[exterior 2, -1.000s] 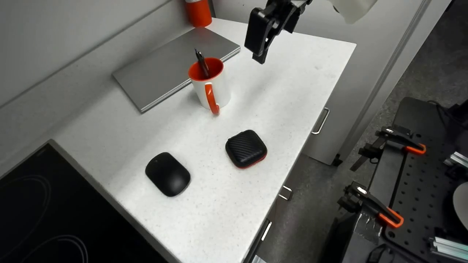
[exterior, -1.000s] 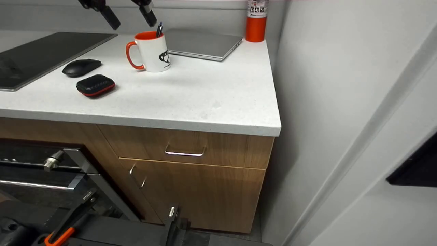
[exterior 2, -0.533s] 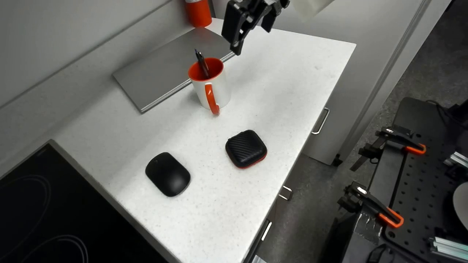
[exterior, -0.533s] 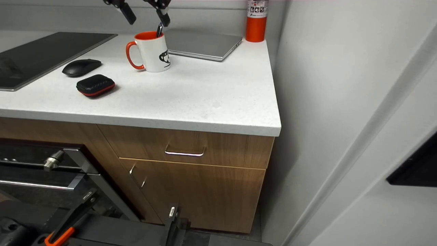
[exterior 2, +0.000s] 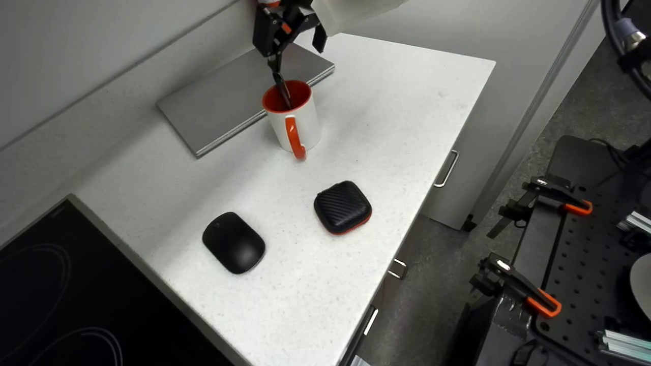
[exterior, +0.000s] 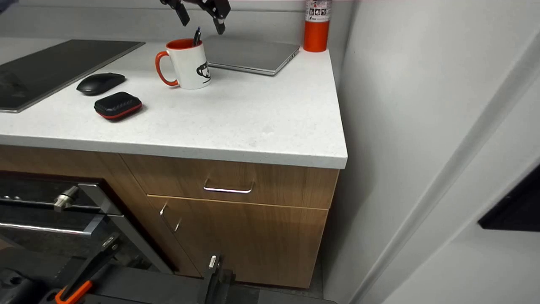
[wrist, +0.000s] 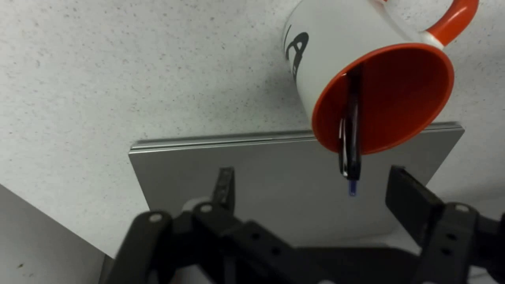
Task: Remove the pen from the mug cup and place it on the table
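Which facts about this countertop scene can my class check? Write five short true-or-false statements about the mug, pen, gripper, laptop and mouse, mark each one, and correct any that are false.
1. The pen leans inside the mug. True.
2. The gripper is shut on the pen. False: it is open and holds nothing.
3. The laptop is closed. True.
4. The mouse lies on the laptop. False: it lies on the table, apart from the laptop.
5. The mug lies on its side. False: it stands upright.
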### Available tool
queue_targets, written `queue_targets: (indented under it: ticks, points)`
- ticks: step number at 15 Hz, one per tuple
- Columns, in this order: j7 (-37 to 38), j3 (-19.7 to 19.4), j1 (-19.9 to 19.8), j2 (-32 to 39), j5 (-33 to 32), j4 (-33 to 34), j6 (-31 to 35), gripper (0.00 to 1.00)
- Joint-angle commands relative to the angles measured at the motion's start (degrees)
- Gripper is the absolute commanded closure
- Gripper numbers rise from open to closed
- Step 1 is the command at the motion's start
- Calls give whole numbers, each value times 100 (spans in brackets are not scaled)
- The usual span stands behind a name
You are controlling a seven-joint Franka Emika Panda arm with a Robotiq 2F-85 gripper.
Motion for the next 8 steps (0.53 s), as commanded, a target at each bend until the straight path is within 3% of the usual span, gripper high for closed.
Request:
queue_targets:
  ticks: [1, 8]
  points:
    - [-50, -162, 159, 19, 52, -3, -4, 0]
    - [-245, -157, 164, 80, 130, 47, 34, 0]
